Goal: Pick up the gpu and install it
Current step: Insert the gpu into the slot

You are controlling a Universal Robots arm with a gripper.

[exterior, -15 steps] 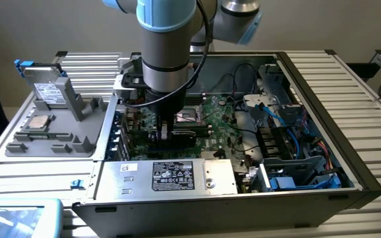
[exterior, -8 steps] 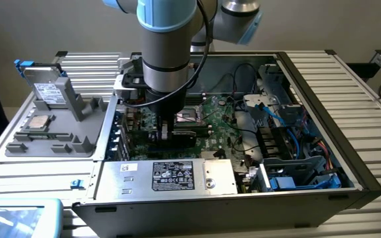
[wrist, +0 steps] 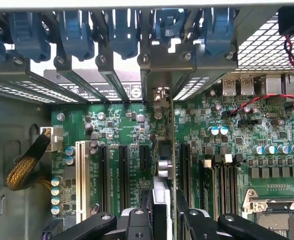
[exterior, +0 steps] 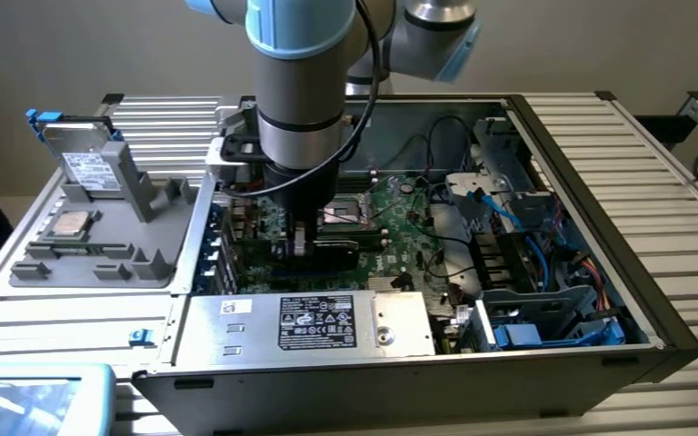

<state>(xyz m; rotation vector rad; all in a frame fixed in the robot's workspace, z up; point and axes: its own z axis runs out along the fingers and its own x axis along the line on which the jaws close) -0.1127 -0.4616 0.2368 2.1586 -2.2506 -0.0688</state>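
One open PC case (exterior: 592, 136) lies on a slatted metal table (exterior: 676, 227), board (wrist: 121, 130) face up. Gripper (exterior: 302, 243) is inside the case, jaws clamped on the gpu (wrist: 163, 170), card edge-on and upright over the slots (wrist: 122, 170), bracket end at the rear slot covers (wrist: 111, 80). Tight there: blue latches (wrist: 76, 35) close by, cables (exterior: 531, 245) crowd the exterior view's right. Grey tray (exterior: 94, 236) with a drive (exterior: 88, 168) sits outside on the exterior view's left.
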